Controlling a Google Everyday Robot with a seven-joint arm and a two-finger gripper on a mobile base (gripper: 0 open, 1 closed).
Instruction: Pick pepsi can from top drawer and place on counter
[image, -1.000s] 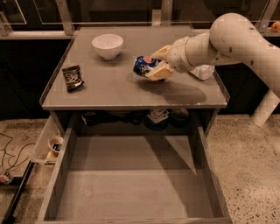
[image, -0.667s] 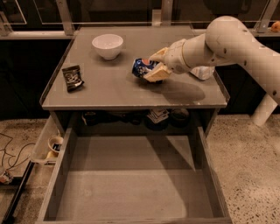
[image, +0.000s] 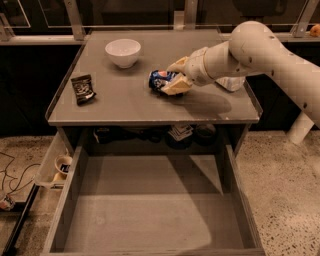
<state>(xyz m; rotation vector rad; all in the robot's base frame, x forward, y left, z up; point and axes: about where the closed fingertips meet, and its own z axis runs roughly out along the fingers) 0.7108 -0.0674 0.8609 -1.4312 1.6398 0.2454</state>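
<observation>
The pepsi can (image: 159, 80), dark blue with a red, white and blue logo, lies tilted on its side at the middle of the grey counter (image: 125, 105). My gripper (image: 172, 77) reaches in from the right on a white arm and is opening around the can, one finger above it and one below. The can rests on or just over the counter top; I cannot tell which. The top drawer (image: 150, 210) is pulled open below the counter's front edge, and its grey floor is bare.
A white bowl (image: 122, 52) stands at the counter's back left. A dark snack packet (image: 82, 88) lies near the left edge. A clear plastic item (image: 231, 83) lies behind my arm at the right. A small translucent bin (image: 56, 167) hangs left of the drawer.
My gripper has moved the can slightly left and toward the counter's middle.
</observation>
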